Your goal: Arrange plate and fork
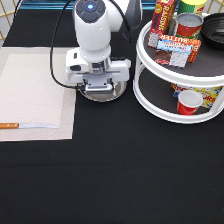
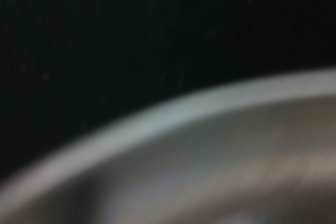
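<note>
- A black tabletop (image 1: 125,170) is filling the scene, with a pale beige woven placemat (image 1: 32,95) lying at the exterior view's left.
- The white robot gripper (image 1: 97,85) is hanging right down over the round shallow silver metal plate (image 1: 112,93), which is sitting on the black cloth just beside the placemat's right-hand edge and not on it.
- The hand is covering most of the plate; only the plate's lower and right rim is peeking out beneath it.
- The wrist view is showing that same plate (image 2: 247,165) from very close: a curved bright rim with dark cloth outside it, so the hand seems to be sitting low at the rim.
- The fingers are hidden under the hand's body, so I cannot tell how far apart they are or whether they have hold of the plate.
- On the placemat's lower left, a utensil with an orange-brown wooden handle (image 1: 10,126) is lying flat, its long axis running left to right, well apart from the gripper; its metal end is too faint to tell fork from knife.
- At the exterior view's right a white two-tier round rack (image 1: 150,100) is holding things: a red cup (image 1: 189,103) on the lower shelf, and a tin can (image 1: 188,24) and red food boxes (image 1: 177,47) on the upper shelf.
</note>
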